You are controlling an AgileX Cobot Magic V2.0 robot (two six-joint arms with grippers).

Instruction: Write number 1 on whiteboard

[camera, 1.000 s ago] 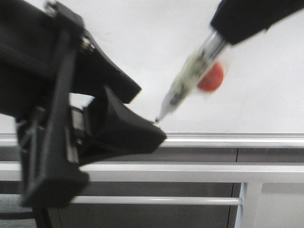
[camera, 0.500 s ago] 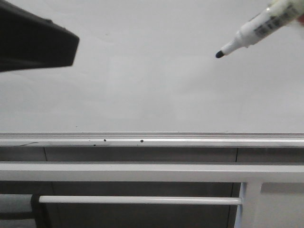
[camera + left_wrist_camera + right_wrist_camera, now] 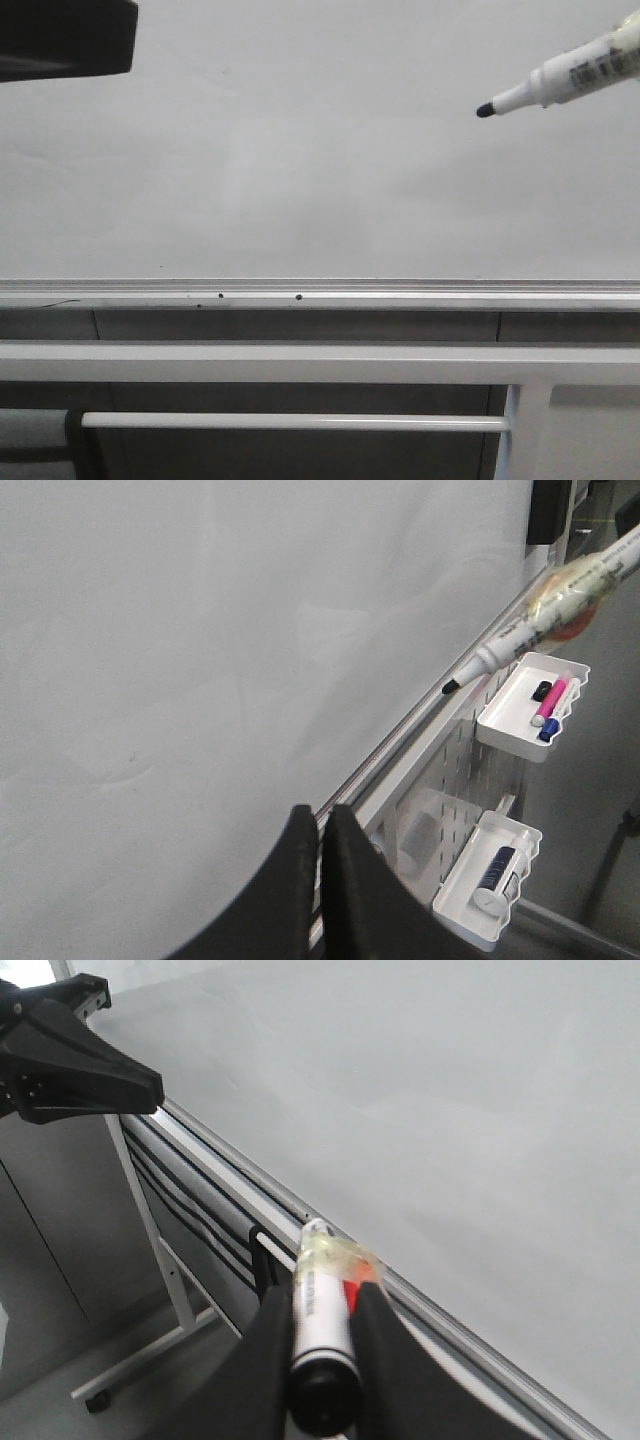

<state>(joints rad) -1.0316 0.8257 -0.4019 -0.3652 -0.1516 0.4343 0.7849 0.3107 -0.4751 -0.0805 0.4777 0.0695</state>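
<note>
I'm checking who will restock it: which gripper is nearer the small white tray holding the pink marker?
Right. The right gripper, shut on the marker, is nearer the tray; the left gripper is farther along the whiteboard.

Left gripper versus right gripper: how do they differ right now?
The left gripper is shut with nothing between its fingers; the right gripper is shut on the marker. In the front view, the left gripper shows at the upper left corner, while only the marker shows at the upper right. Both are black and off the whiteboard, which has no stroke yet.
</note>
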